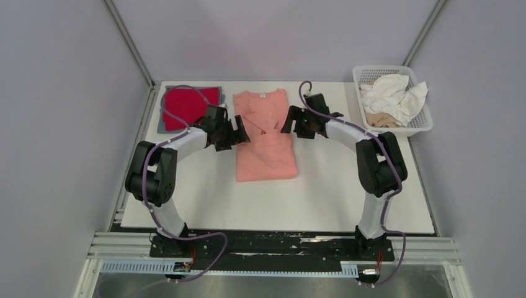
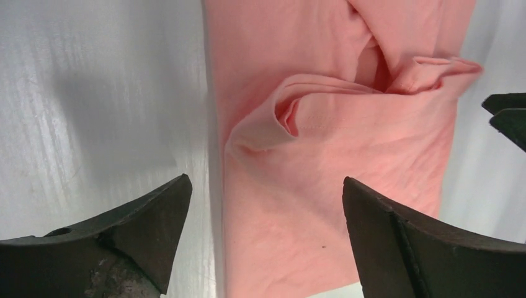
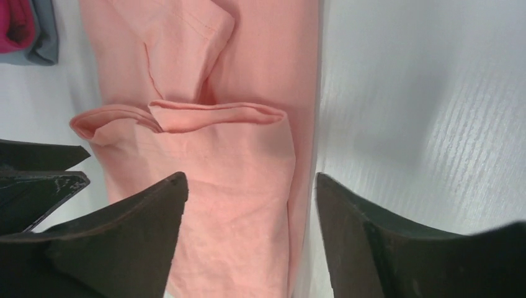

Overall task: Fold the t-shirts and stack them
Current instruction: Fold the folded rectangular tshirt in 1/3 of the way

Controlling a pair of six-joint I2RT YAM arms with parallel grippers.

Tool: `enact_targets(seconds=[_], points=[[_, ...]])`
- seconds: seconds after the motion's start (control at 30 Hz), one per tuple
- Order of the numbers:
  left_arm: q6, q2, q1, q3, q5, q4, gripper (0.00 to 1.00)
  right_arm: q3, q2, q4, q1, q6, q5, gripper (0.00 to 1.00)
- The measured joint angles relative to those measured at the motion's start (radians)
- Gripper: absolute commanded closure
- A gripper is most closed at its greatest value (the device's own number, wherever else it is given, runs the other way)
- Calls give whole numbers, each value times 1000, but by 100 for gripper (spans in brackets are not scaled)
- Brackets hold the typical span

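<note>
Shirts first: we see the pink shirt [image 1: 265, 139] lying flat on the surface [image 1: 322, 192], in the middle toward the far side, collar away from the arms, its two sides folded inward into a long narrow panel. Both sleeves lie turned in over the chest, with the bottom hem folded up over it, bunched and slightly raised. Our left gripper [image 2: 265, 180] hovers over the shirt's left edge with its jaws wide apart and nothing between them; one finger stands over bare surface, the other over pink cloth. Our right gripper [image 3: 251, 176] hovers over the shirt's right edge, jaws likewise spread and holding nothing, one finger above cloth and one above the surface. The two grippers face each other across the shirt's upper half, and each wrist view catches the other's fingertips at its edge. At the far left corner the red shirt [image 1: 186, 105] sits folded on top of a grey shirt [image 1: 162, 128], the pair just beside the pink shirt but apart from it. At the far right stands a basket [image 1: 424, 127] holding crumpled white shirts [image 1: 394, 93] and a beige shirt [image 1: 379, 119].
</note>
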Motion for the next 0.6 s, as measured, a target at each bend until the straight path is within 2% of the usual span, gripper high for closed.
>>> enact_targets(seconds=[0.07,0.13,0.33,0.6], points=[[0,-31,1,-5,-11,-7,0,1,-5,2,-2,-13,-10,6],[-1,-92,1,-22,-23,-3,0,-10,-25,3,-2,-20,-18,0],[-24,-312,0,-165,-11,39,0,-206,-238,32,-2,-22,-63,0],[-78,-441,-44,-426,5,27,0,-470,-401,75,-2,5,-179,2]])
